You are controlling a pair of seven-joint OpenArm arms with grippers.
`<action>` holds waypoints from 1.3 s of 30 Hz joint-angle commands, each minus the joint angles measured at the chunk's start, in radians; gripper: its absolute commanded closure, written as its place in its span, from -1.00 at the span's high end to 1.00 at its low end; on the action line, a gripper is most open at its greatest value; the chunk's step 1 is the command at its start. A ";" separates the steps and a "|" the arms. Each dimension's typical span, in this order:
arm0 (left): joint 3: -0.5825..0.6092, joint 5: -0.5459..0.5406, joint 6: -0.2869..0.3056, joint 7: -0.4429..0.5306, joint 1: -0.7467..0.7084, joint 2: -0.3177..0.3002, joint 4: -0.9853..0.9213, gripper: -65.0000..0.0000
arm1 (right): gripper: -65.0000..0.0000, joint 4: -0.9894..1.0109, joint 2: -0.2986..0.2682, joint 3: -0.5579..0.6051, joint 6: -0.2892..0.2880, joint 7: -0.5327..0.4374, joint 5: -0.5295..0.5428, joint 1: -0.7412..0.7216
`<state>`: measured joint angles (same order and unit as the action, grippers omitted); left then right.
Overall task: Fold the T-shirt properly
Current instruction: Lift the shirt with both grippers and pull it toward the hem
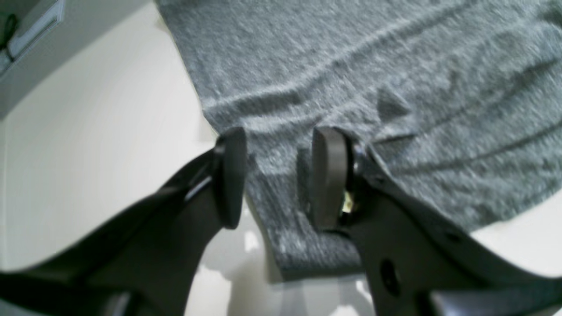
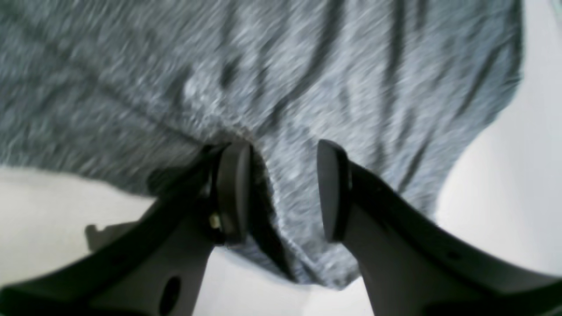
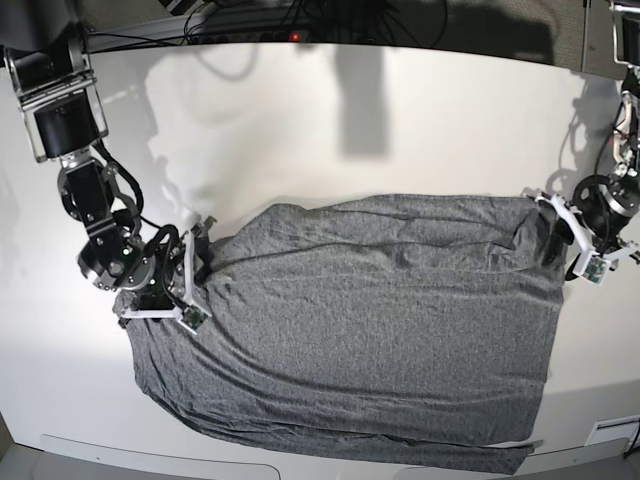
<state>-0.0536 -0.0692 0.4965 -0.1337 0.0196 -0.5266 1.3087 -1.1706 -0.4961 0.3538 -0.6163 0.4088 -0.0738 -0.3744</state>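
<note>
The heather-grey T-shirt (image 3: 370, 320) lies spread and wrinkled on the white table (image 3: 300, 120). My left gripper (image 3: 549, 238) is at the shirt's right upper corner. In the left wrist view the left gripper (image 1: 281, 137) is open, and a narrow strip of the T-shirt (image 1: 373, 66) lies between its fingers (image 1: 328, 175). My right gripper (image 3: 199, 266) is at the shirt's left upper corner. In the right wrist view the right gripper (image 2: 283, 149) is open, with a fold of the T-shirt (image 2: 307, 66) between its fingers (image 2: 235, 188).
Cables (image 3: 250, 20) run along the table's back edge. The shirt's lower hem (image 3: 400, 450) lies close to the table's front edge. Bare white table shows behind the shirt and on both sides of it.
</note>
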 commanded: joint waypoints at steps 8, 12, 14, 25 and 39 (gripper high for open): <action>-0.010 -0.009 0.132 -0.123 0.000 -0.048 0.049 -0.25 | -0.23 -0.103 -0.019 -0.010 -0.021 0.122 0.045 -0.027; -0.010 0.068 0.186 -0.143 -0.052 -0.055 0.138 -0.25 | -0.23 -0.159 -0.032 -0.010 -0.051 0.224 0.143 -0.024; -0.010 0.122 0.202 -0.134 -0.086 -0.055 0.178 -0.25 | -0.23 -0.178 -0.036 -0.010 -0.053 0.270 0.181 -0.022; -0.009 0.463 0.200 0.095 -0.180 -0.050 0.182 -0.25 | -0.23 -0.183 -0.035 -0.010 -0.057 0.404 0.336 -0.021; 0.078 0.578 0.122 0.232 -0.127 -0.050 0.068 -0.25 | -0.23 -0.183 -0.033 -0.010 -0.057 0.491 0.371 -0.021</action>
<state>0.0330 0.5072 0.6224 0.0952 -0.1211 -0.5602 1.3643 -1.3369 -0.5179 0.3538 -0.6704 0.9051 0.2916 -0.3687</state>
